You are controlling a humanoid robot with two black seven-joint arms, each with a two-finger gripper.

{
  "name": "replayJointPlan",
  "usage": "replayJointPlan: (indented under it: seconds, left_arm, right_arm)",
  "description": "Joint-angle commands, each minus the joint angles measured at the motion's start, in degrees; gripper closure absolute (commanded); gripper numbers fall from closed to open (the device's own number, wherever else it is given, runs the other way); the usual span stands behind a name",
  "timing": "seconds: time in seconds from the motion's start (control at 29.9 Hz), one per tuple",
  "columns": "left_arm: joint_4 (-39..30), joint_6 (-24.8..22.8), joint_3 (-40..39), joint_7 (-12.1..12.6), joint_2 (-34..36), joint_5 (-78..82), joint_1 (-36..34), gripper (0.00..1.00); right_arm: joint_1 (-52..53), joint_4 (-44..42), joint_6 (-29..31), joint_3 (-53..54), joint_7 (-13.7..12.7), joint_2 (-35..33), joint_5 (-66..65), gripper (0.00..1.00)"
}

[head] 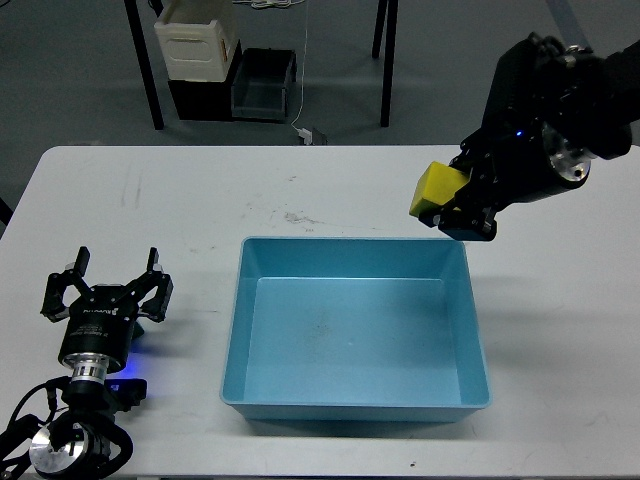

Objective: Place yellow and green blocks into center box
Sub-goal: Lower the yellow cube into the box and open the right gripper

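Note:
My right gripper (452,208) is shut on a yellow block (436,190) and holds it in the air over the far right corner of the blue box (350,243), which stands empty at the table's centre. My left gripper (108,282) is open, fingers spread, low over the table left of the box. A small bit of teal-green (143,322) shows at its right side. I cannot tell whether that is the green block.
The white table (330,185) runs the full width. Behind it on the floor stand a white container (195,40), dark bins (262,85) and black table legs (145,70). A thin cable (303,70) hangs down.

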Motion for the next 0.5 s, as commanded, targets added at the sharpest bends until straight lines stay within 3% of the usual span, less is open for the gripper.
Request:
replayJointPlan:
  seconds: [0.0,0.33,0.47]
  left_arm:
    - [-0.08,0.00,-1.39,0.01,0.00,-0.03,-0.13,0.00]
    - [-0.08,0.00,-2.54,0.01,0.00,-0.03,-0.22,0.00]
    - [-0.08,0.00,-2.45,0.01,0.00,-0.03,-0.30,0.00]
  right_arm:
    - [-2.02,-1.88,0.03,-3.24,0.01,6.14,0.20,1.00]
    - [-9.66,-13.04,0.03,-4.39,0.01,17.58,0.02,0.97]
    - [-12.39,-16.38,0.03,-4.39,0.01,20.04,0.28,0.87]
